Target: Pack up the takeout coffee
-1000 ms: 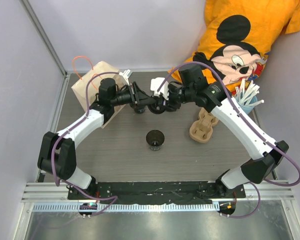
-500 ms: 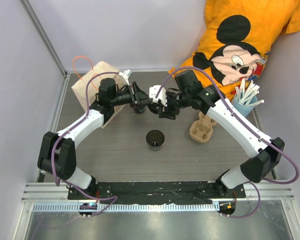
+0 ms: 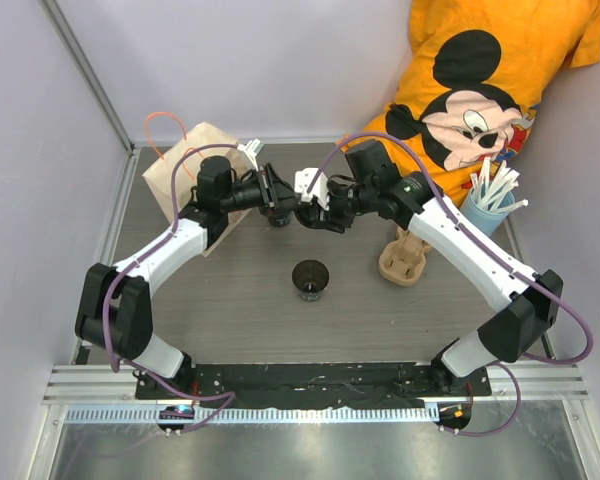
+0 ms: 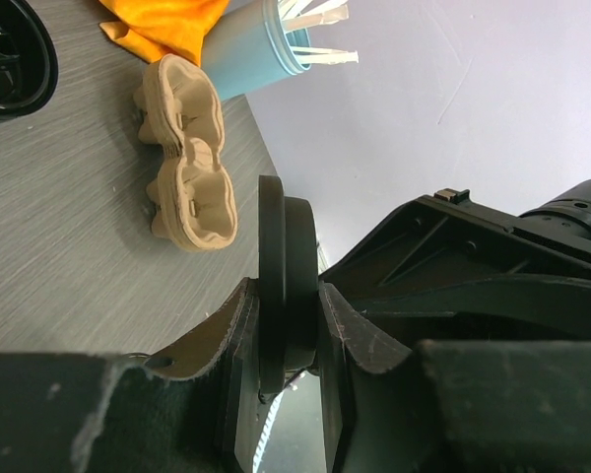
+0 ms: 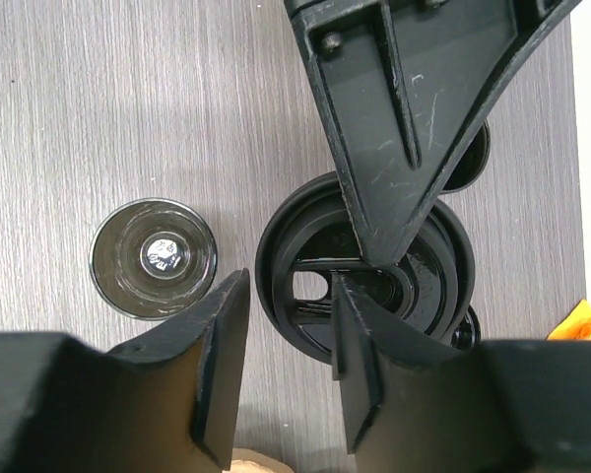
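The takeout coffee cup (image 3: 310,278) stands open and lidless on the table; in the right wrist view it (image 5: 153,258) is seen from above with its bottom showing. My left gripper (image 3: 278,198) (image 4: 286,315) is shut on the black lid (image 4: 286,236), held edge-on off the table. In the right wrist view the lid (image 5: 300,320) faces the camera. My right gripper (image 3: 315,215) (image 5: 289,296) is open right beside it. One of its fingers is left of the lid's rim and the other is over the lid's middle.
A brown paper bag (image 3: 185,170) lies at the back left behind the left arm. A beige pulp carrier (image 3: 408,250) (image 4: 187,168) sits at the right, with a light blue cup of straws (image 3: 495,205) (image 4: 251,44) and an orange shirt (image 3: 480,90) behind it.
My right gripper shifted slightly left, closer to the lid, as its arm swung. Its jaws widened, then narrowed a little. The left gripper and lid have not moved.
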{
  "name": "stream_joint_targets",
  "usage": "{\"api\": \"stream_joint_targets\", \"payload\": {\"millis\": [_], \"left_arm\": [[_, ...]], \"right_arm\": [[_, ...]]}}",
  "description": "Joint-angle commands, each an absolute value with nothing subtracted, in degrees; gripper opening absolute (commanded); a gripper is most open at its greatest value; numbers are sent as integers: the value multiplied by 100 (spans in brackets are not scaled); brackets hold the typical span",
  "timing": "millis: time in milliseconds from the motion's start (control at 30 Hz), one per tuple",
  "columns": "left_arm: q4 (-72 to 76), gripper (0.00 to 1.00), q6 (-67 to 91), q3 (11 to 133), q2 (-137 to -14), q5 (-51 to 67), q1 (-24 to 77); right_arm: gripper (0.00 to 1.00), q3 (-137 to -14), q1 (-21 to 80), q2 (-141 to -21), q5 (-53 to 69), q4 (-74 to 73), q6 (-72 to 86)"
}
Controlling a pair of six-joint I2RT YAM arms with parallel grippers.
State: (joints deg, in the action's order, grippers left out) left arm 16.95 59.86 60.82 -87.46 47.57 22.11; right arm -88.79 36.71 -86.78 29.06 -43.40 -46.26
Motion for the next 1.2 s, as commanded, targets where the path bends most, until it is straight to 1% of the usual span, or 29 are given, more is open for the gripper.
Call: {"api": "stream_joint_targets", "payload": {"millis": [0,100,167,200,333,433,633,733,767,800,933,1167], "left_arm": [[1907,11,6073,6152,-8622,4887,2224],[1890,12,6073,6161,-8613,4878,2224],[1872,12,6073,6170,-8622,4869,2232],[1872,13,6073,6170,-8631,4869,2224],[1819,14,6082,6214,-8648,4825,2224],[1819,13,6082,6196,-8648,4808,2224],[1828,13,6099,6187,-8631,4808,2232],[1854,13,6108,6179,-8631,4834,2224],[1863,13,6108,6170,-8622,4825,2224],[1863,13,6117,6179,-8622,4825,2224],[1977,13,6214,6109,-8605,4843,2171],[2232,13,6425,6003,-8561,4816,2048]], "right_arm": [[40,-8789,3735,-8763,2900,-4052,-4553],[36,-8745,3744,-8728,2874,-4078,-4561],[35,-8710,3779,-8640,2857,-4131,-4588],[33,-8666,3797,-8614,2830,-4148,-4623],[35,-8508,3876,-8473,2673,-4166,-4641],[34,-8359,3929,-8367,2584,-3982,-4536],[26,-8341,3938,-8411,2329,-3656,-4368],[20,-8323,3937,-8446,2285,-3595,-4377],[14,-8323,3938,-8455,2285,-3577,-4377],[11,-8323,3938,-8455,2303,-3568,-4386],[2,-8306,3938,-8394,2338,-3542,-4359],[1,-8358,3937,-8288,2461,-3551,-4245]]}}
